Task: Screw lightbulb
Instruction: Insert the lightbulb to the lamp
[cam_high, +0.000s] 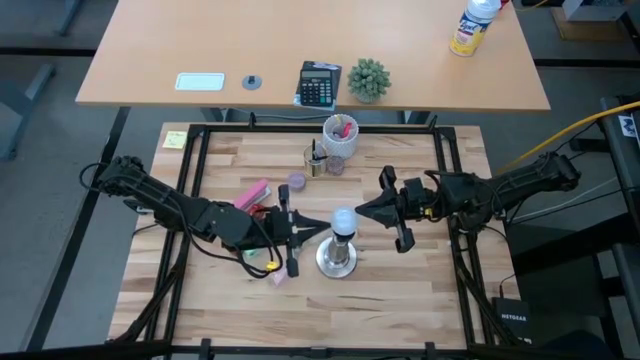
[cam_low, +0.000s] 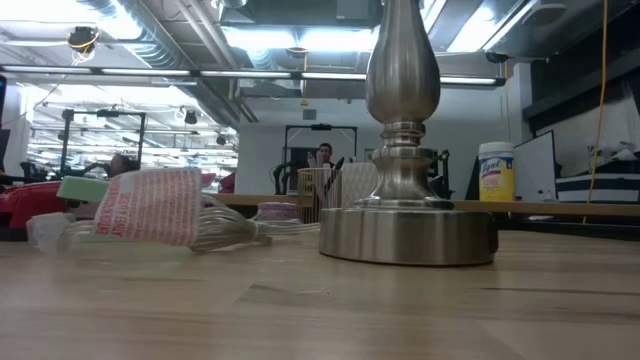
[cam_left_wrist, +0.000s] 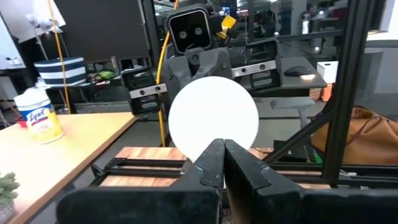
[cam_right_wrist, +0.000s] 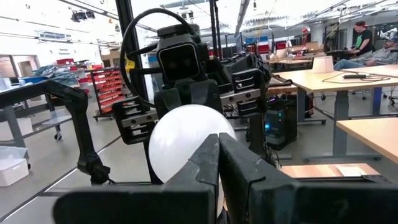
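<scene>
The frosted-white lightbulb (cam_high: 344, 219) stands upright on top of the silvery socket stand (cam_high: 336, 257), whose round base (cam_low: 408, 235) rests on the wooden table. The globe hides the bulb's screw base. My left gripper (cam_high: 326, 228) is shut and comes level from the table's left, its tip at the globe's left side. My right gripper (cam_high: 360, 212) is shut and comes level from the right, its tip at the globe's right side. Each wrist view shows the globe (cam_left_wrist: 213, 118) (cam_right_wrist: 180, 140) just beyond the shut fingertips, with the other arm behind it. My left gripper's shut fingertips (cam_left_wrist: 214, 152) stand against the globe's left side (cam_left_wrist: 205, 140), pointing level from the table's left. Whether they press on it, I cannot tell. My right gripper's shut fingertips (cam_right_wrist: 208, 149) stand against the globe's right side (cam_right_wrist: 186, 155), level from the table's right. The bulb stays upright on the stand.
A white cup (cam_high: 340, 135) with pens and small jars stand behind the stand. A pink packet (cam_high: 252, 193) and a striped packet (cam_low: 150, 205) lie to its left. A black frame (cam_high: 195, 150) rims the table. The desk beyond holds a calculator (cam_high: 319, 84) and a plant (cam_high: 368, 79).
</scene>
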